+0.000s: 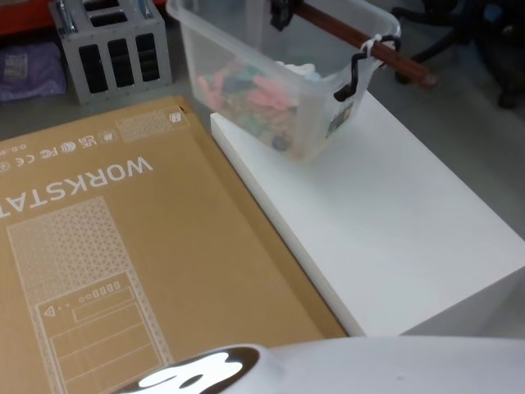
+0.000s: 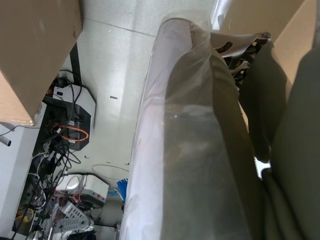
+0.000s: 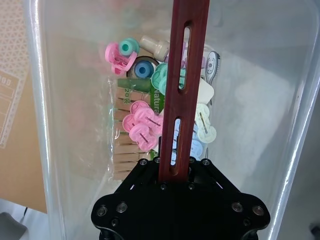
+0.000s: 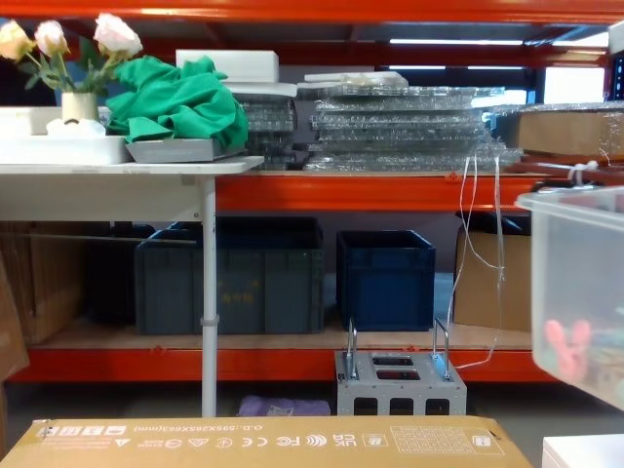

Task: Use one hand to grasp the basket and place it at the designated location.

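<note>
The large translucent whitish plastic basket [image 1: 279, 78] hangs tilted over the far corner of the white block surface [image 1: 385, 222], its lower corner close to or touching it; contact cannot be told. The right black hand [image 3: 175, 172] is pinched on the basket's dark red-brown slotted bar handle [image 3: 181, 75]. Pastel plastic clips and small bottles [image 3: 150, 115] lie inside. A flat brown cardboard box [image 1: 123, 254] lies beside the surface.

Translucent whitish basket [image 1: 246, 49] (red-brown handle [image 3: 182, 85]), tan printed cardboard box [image 1: 123, 263].
</note>
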Tool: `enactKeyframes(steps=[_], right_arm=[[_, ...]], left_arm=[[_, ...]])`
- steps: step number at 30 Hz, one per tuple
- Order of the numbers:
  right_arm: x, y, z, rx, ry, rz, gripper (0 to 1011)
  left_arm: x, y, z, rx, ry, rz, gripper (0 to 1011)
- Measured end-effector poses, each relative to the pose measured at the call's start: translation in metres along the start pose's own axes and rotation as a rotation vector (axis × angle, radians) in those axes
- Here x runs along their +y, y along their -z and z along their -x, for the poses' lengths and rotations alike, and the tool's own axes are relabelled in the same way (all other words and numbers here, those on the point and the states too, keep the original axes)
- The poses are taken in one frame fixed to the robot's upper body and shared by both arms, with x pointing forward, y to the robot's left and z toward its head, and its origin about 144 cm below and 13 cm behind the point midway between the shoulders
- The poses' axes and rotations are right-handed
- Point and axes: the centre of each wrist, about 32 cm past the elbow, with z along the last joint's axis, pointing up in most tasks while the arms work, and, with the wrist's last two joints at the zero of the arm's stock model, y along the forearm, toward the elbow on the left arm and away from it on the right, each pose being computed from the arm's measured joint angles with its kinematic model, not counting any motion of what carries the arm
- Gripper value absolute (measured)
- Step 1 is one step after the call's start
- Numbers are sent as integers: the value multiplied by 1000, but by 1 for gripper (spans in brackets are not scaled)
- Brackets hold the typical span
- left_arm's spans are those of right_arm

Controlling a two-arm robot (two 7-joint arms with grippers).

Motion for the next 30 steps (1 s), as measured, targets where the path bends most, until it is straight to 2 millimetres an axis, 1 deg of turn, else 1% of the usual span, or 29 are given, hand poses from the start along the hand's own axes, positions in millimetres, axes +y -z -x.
enactKeyframes(steps=[8,19,28,30], right_arm=[[0,22,4,87,-20,21,100],[5,55,11,230,-55,58,100],[10,72,17,300,-71,70,99],[11,74,18,302,-74,69,99]], left_arm=[[0,0,0,0,0,0,0],[0,0,0,0,0,0,0],[0,0,0,0,0,0,0],[0,0,0,0,0,0,0]])
